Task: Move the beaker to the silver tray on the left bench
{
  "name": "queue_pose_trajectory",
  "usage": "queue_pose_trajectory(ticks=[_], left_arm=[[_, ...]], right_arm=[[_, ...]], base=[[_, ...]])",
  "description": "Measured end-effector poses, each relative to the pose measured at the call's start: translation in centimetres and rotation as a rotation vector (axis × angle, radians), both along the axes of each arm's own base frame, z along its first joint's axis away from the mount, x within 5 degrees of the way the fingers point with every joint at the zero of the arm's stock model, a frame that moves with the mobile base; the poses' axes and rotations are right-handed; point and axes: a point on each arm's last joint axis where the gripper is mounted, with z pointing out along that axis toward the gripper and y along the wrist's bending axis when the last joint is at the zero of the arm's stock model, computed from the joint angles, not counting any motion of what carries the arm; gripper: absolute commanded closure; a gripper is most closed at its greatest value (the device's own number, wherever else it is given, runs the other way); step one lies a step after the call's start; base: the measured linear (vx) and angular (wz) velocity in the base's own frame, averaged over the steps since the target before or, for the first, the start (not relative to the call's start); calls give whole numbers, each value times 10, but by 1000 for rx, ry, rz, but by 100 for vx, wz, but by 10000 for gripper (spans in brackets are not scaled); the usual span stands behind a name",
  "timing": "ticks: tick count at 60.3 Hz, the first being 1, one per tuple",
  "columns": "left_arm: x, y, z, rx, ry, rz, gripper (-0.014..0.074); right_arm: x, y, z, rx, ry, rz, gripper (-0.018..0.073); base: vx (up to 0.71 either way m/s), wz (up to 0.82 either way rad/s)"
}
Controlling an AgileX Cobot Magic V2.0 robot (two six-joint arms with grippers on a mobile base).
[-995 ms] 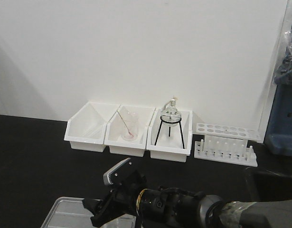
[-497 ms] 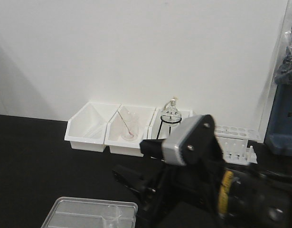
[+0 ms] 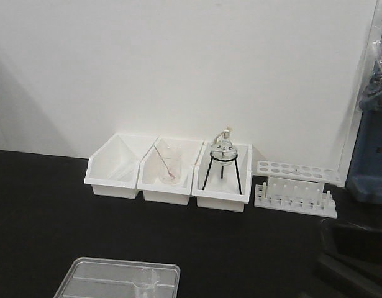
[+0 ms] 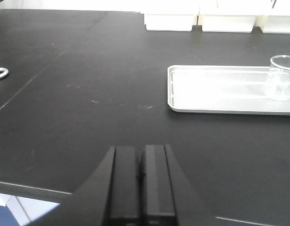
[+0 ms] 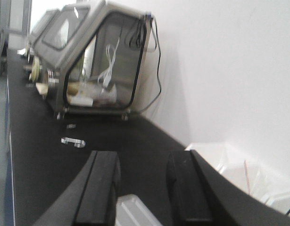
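Front view: beaker (image 3: pixel 145 285) upright inside silver tray (image 3: pixel 85 273), near edge of left bench (image 3: pixel 48 211). Left wrist view: left gripper (image 4: pixel 141 181) clenched, empty, well apart from beaker (image 4: pixel 282 77). Right wrist view: right gripper (image 5: pixel 141 190) released, empty. Judged light, rigid, slippery, fragile; grasp mid-wall.

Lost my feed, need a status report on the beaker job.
Left gripper shut, empty. Right gripper open, empty. Beaker upright in silver tray on left bench. Nothing in the way.
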Motion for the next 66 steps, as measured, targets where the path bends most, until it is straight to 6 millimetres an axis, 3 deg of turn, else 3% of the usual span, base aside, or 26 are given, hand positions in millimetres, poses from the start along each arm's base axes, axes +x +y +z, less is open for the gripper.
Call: queue_pose_trajectory(ticks=[8,15,19,23,30,40,54,66], left_arm=[[0,0,0,0,0,0,595],[0,0,0,0,0,0,595],[0,0,0,0,0,0,595],[0,0,0,0,0,0,595],[0,0,0,0,0,0,595],[0,0,0,0,0,0,595],[0,0,0,0,0,0,595],[0,0,0,0,0,0,595]], right_arm=[[-33,-21,2,67,-130,0,312],[-61,-39,3,131,-251,1,426],[-66,-45,2,147,-270,-27,497],[-63,-51,-1,168,-218,-94,579],[-46,-66,-16,213,31,-296,576],[-36,-80,-43,133,287,-556,576],[-36,-87,-66,145,298,-759,575],[-34,-86,-94,241,274,-798,575]], base=[[0,0],[0,0],[0,0],[0,0],[0,0],[0,0],[0,0],[0,0]])
